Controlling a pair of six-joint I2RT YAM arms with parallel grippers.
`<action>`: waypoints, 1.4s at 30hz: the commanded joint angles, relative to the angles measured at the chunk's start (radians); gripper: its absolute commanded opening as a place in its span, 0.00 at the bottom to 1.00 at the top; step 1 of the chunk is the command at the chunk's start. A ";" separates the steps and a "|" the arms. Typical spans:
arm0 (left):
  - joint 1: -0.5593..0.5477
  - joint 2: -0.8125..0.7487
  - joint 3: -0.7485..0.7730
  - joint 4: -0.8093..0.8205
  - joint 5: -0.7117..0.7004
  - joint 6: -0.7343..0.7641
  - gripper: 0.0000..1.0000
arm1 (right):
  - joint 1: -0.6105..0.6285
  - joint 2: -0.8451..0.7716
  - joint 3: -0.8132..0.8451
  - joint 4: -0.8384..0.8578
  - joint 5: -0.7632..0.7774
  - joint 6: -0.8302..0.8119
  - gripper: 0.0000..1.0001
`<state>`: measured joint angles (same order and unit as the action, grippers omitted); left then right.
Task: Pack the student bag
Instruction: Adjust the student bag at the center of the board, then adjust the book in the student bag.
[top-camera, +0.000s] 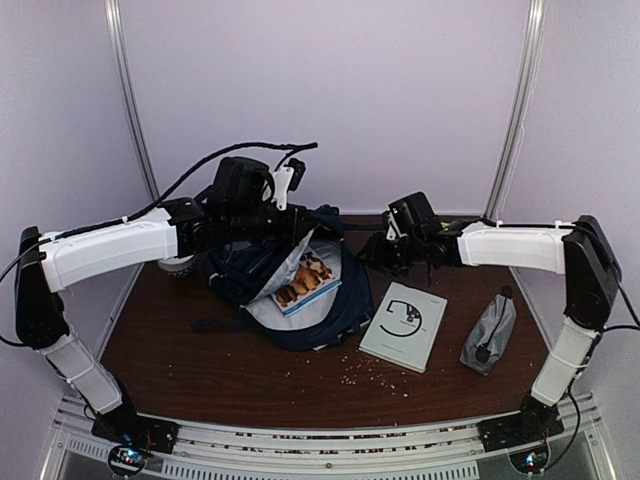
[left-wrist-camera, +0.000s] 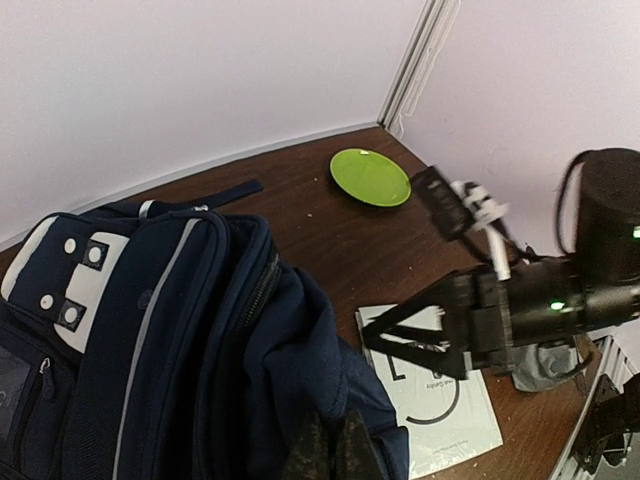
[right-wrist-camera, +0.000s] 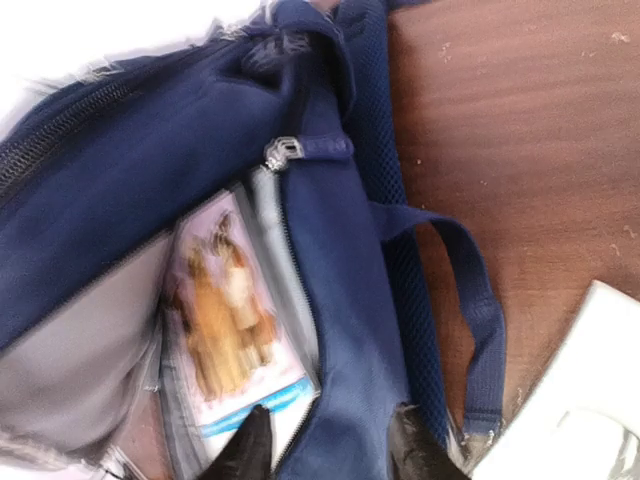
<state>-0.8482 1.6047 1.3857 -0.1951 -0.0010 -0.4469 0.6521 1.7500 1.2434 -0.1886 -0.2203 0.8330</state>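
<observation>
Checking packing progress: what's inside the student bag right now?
A booklet with a dog picture lies on the student bag's grey lining. Anything beneath it or deeper under the navy flap is hidden.

A lab test cell: plain pale wall panels (top-camera: 330, 100) and metal corner posts (top-camera: 130, 100) box in a dark wooden table (top-camera: 200, 360), with an aluminium rail (top-camera: 330, 442) along the bottom edge.

1. The student bag (left-wrist-camera: 150, 330), at the left gripper (left-wrist-camera: 330, 445): navy blue, pale trim stripes, white patch, light grey lining.
2. The book (right-wrist-camera: 235, 320), just ahead of the right gripper (right-wrist-camera: 330, 450): tan-and-white dogs, blue band.
3. The booklet (top-camera: 405, 325), beside the right gripper: white, black ring mark.
4. The plate (left-wrist-camera: 370, 177), far ahead of the left gripper: lime green.
5. The pouch (top-camera: 488, 335): grey.
6. The table (top-camera: 220, 365): dark reddish-brown.
</observation>
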 joint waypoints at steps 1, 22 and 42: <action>-0.005 -0.015 0.059 0.087 0.000 0.026 0.00 | 0.043 -0.228 -0.093 0.054 0.078 0.031 0.47; -0.005 -0.082 0.024 0.090 -0.008 0.051 0.00 | 0.238 0.066 -0.022 0.198 -0.028 0.289 0.50; -0.005 -0.099 0.002 0.101 0.023 0.030 0.00 | 0.210 0.284 0.120 0.146 0.053 0.482 0.43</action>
<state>-0.8482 1.5723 1.3785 -0.2184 -0.0097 -0.4137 0.8734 1.9972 1.3270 -0.0418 -0.2089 1.2739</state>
